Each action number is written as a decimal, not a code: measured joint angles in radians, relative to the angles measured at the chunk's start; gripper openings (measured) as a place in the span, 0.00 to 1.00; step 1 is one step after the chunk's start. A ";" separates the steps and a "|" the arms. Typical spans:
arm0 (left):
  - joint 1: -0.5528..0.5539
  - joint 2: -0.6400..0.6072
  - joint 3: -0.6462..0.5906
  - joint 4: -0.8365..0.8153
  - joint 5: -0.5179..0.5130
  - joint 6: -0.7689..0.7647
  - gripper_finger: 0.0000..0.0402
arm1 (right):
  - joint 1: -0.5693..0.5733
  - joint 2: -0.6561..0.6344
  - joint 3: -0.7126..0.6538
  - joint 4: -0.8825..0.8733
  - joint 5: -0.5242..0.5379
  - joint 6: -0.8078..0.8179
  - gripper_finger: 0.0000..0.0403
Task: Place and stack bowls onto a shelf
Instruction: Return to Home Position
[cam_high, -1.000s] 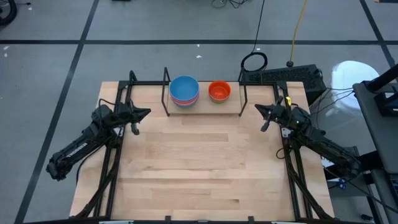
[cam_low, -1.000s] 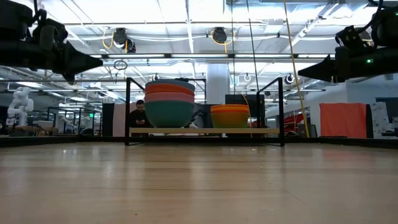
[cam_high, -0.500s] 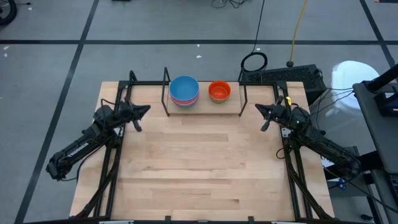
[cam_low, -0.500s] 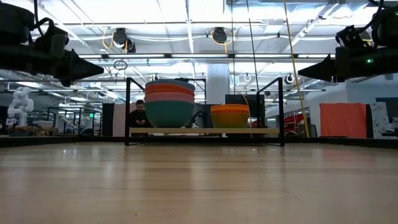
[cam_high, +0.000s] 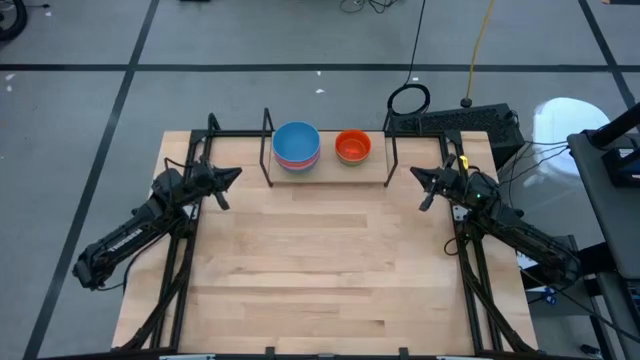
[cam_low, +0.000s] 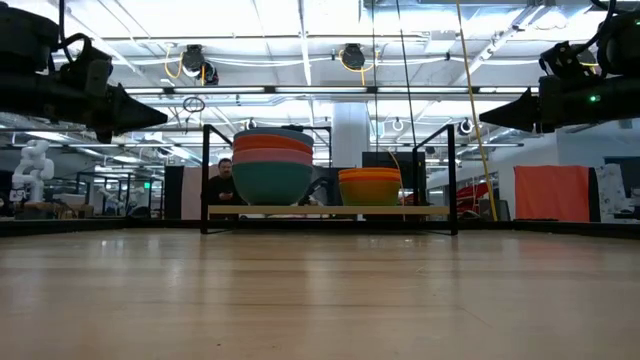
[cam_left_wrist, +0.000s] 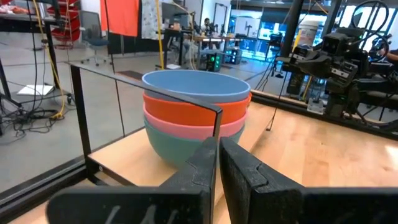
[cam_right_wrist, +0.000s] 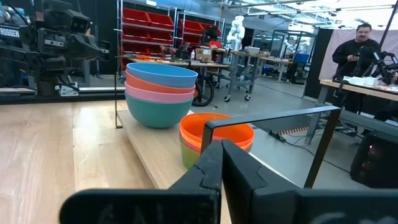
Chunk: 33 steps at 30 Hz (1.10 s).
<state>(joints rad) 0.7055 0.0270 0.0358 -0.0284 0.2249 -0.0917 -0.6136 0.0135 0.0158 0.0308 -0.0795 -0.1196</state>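
The shelf (cam_high: 350, 176) stands at the table's far edge, a light-wood board with black rod uprights. On its left part stands a stack of bowls (cam_high: 296, 145): teal at the bottom, then pink, red and blue on top (cam_low: 271, 165). To its right stands a second, lower stack with an orange bowl (cam_high: 352, 146) on a yellowish one (cam_right_wrist: 189, 152). My left gripper (cam_high: 234, 176) is shut and empty, in the air left of the shelf. My right gripper (cam_high: 416, 173) is shut and empty, in the air right of the shelf. Both point toward the shelf.
The wooden tabletop (cam_high: 330, 270) lies bare in front of the shelf. Black frame rails run along the table's left (cam_high: 180, 270) and right (cam_high: 475, 290) edges. A person (cam_right_wrist: 360, 43) stands in the room beyond the table.
My left gripper has gone down a little, still shut and still pointing at the shelf. The bowls and my right gripper have kept still.
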 joint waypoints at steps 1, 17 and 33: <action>0.000 0.006 0.000 0.000 0.000 0.000 0.06 | 0.000 0.000 0.000 -0.001 0.000 0.000 0.00; 0.000 0.139 0.000 -0.001 0.000 -0.088 0.06 | 0.000 0.001 -0.001 -0.004 0.000 0.004 0.00; 0.000 0.141 0.000 0.002 0.000 -0.121 0.06 | 0.000 0.001 -0.001 -0.005 0.000 0.146 0.00</action>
<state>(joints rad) 0.7055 0.1677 0.0360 -0.0269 0.2249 -0.2127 -0.6136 0.0147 0.0151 0.0262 -0.0795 0.0265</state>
